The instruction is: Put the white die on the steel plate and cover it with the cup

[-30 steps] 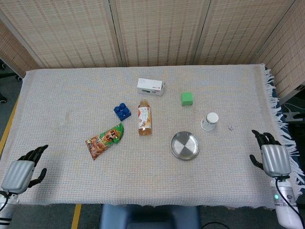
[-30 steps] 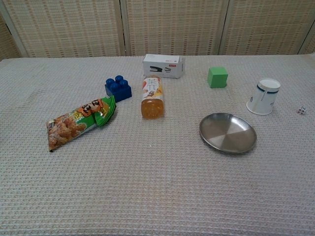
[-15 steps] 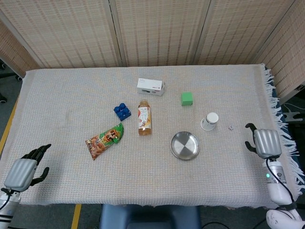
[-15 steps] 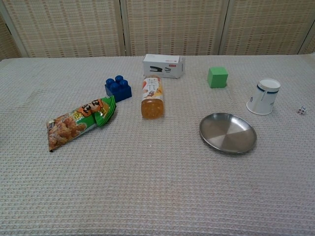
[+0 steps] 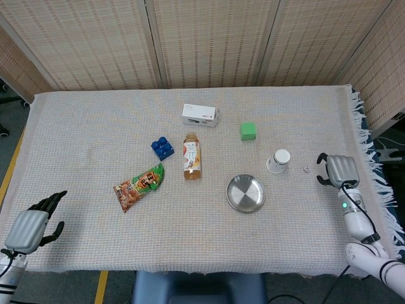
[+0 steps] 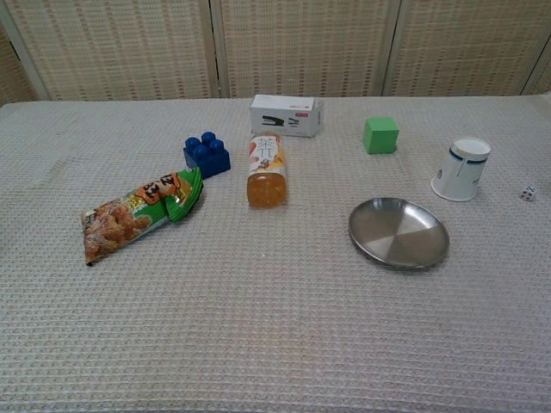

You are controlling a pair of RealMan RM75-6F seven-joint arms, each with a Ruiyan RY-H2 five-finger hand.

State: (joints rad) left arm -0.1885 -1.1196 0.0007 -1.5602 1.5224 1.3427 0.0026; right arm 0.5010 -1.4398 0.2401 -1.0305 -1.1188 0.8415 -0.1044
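Our right hand (image 5: 340,170) hangs over the tabletop (image 5: 88,126), holding nothing, fingers curled downward and apart. Just to its left sits the white die (image 5: 307,169), then the cup (image 5: 278,161) upside down, and farther left the steel plate (image 5: 245,193). Way off, our left hand (image 5: 30,226) waits, fingers spread and empty.

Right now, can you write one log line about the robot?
right hand open beside white die | cup upside down on cloth | steel plate bare | left hand idle
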